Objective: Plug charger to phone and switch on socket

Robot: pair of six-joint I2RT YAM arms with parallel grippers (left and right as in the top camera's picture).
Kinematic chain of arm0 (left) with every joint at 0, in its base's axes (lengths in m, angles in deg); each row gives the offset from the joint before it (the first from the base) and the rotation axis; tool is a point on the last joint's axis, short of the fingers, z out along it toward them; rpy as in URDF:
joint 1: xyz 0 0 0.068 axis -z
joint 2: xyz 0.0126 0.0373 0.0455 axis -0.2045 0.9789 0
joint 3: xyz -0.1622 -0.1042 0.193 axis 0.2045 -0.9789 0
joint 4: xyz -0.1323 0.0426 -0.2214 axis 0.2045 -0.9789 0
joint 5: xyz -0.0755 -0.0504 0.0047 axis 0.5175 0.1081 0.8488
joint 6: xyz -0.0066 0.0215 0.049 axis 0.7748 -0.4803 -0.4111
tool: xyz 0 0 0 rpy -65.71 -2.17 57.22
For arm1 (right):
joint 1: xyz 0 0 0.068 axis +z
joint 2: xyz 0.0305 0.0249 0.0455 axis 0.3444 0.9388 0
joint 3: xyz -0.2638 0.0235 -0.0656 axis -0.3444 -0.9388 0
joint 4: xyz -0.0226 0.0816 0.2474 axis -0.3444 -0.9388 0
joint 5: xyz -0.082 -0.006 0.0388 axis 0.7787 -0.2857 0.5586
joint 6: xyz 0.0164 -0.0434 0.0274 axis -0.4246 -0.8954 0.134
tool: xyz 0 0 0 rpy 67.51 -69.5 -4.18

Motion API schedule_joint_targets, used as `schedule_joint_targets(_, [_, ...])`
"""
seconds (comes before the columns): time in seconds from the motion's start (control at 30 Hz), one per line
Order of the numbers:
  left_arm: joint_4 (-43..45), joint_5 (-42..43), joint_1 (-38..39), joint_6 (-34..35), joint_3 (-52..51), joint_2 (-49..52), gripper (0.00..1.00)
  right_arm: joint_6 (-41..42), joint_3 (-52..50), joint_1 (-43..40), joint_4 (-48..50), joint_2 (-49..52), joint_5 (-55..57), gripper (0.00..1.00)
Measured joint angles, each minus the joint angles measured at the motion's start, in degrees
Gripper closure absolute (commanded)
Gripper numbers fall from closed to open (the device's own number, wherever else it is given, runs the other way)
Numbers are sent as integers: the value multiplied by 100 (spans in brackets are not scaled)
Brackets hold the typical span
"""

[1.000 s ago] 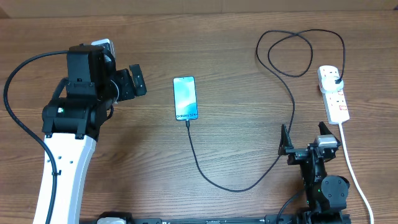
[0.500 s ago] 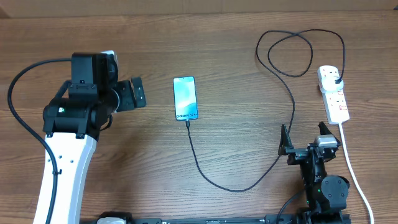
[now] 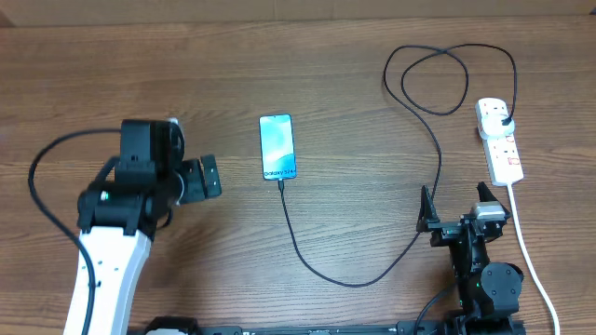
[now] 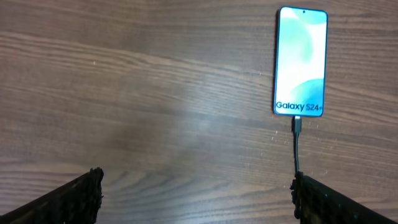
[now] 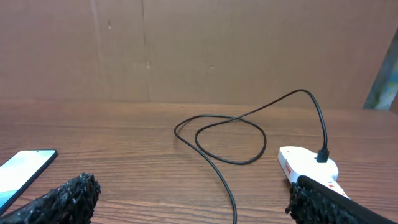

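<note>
The phone (image 3: 277, 146) lies flat mid-table, light blue screen up; it also shows in the left wrist view (image 4: 301, 60) and at the right wrist view's left edge (image 5: 22, 169). The charger cable (image 3: 326, 270) has its tip in the phone's near end (image 4: 297, 124), loops across the table and ends in a black plug (image 3: 504, 120) seated in a white adapter on the socket strip (image 3: 499, 141), also seen in the right wrist view (image 5: 309, 163). My left gripper (image 3: 207, 176) is open and empty, left of the phone. My right gripper (image 3: 456, 209) is open and empty near the front edge.
The socket's white cord (image 3: 531, 261) runs from the strip toward the front right edge, past my right arm. The charger's loops (image 3: 438, 79) lie at the back right. A brown board wall (image 5: 186, 50) stands behind the table.
My left arm has drawn back toward the front of the table, away from the phone's far side. Phone, cable, socket and right arm have not moved.
</note>
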State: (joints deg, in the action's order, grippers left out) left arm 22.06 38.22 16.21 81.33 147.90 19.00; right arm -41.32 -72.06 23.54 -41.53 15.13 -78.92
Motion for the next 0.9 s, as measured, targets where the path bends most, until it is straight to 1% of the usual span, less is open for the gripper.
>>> schedule_joint_targets(0.23, [46,0,-2,2,-245,-896,1,0,0,0,-2,0,0,0])
schedule_joint_targets(0.43, [42,-24,-192,0,-634,-2059,0,0,0,0,0,0,0,0])
schedule_joint_targets(0.53, [42,-44,-192,-4,-800,-2424,0,2,0,0,0,0,0,0])
schedule_joint_targets(0.9, [142,-52,-192,-24,-1145,-2734,0,0,0,0,-4,0,0,0])
